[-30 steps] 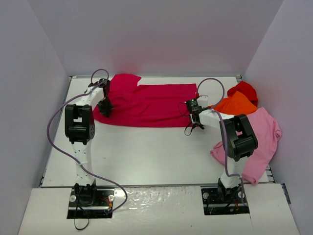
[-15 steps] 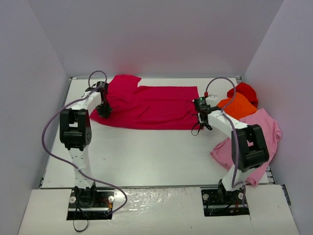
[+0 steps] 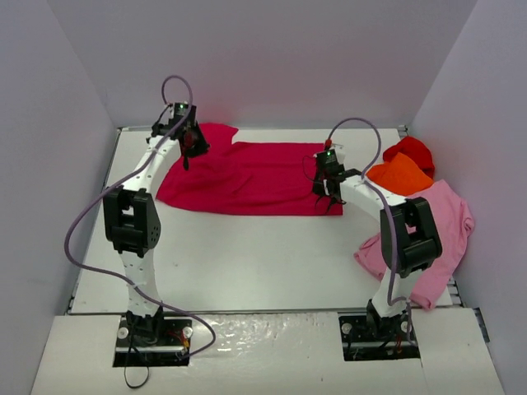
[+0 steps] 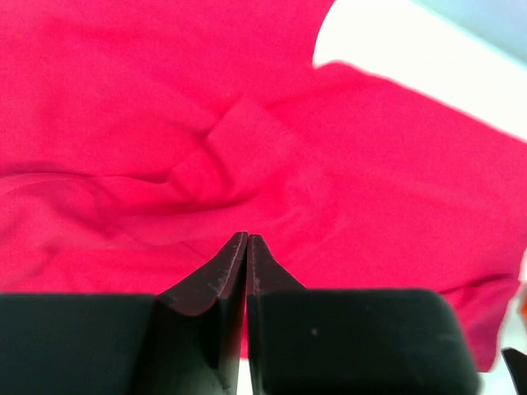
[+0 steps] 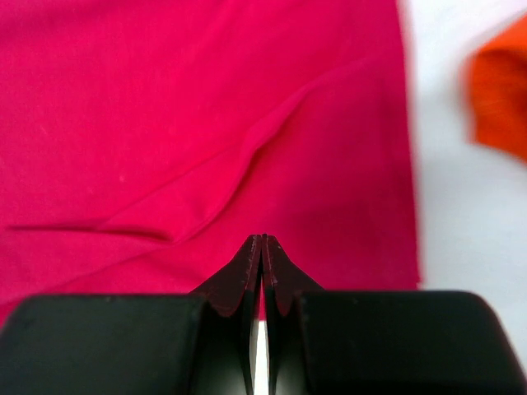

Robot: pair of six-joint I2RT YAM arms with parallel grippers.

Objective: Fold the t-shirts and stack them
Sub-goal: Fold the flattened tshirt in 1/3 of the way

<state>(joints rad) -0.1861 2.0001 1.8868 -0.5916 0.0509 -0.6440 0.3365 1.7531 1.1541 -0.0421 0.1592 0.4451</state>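
The crimson-magenta t-shirt [image 3: 247,177] lies spread flat across the back of the table, with some creases. My left gripper [image 3: 191,145] is shut and empty, raised over the shirt's back left sleeve; in the left wrist view its gripper [image 4: 247,239] hangs over creased cloth [image 4: 247,140]. My right gripper [image 3: 324,191] is shut and empty over the shirt's right edge; in the right wrist view its gripper [image 5: 262,240] is above the cloth [image 5: 206,123]. The orange shirt [image 3: 401,174], the red shirt [image 3: 412,151] and the light pink shirt [image 3: 436,230] lie bunched at the right.
White walls close the table [image 3: 247,255] at the back and both sides. The pink shirt hangs over the table's right front edge. The orange shirt [image 5: 498,99] shows just right of the crimson shirt's edge in the right wrist view.
My left gripper has lifted and moved back from the shirt's left edge to over its sleeve. My right gripper shifted slightly left and back at the right edge. The shirt reaches about as far right as before.
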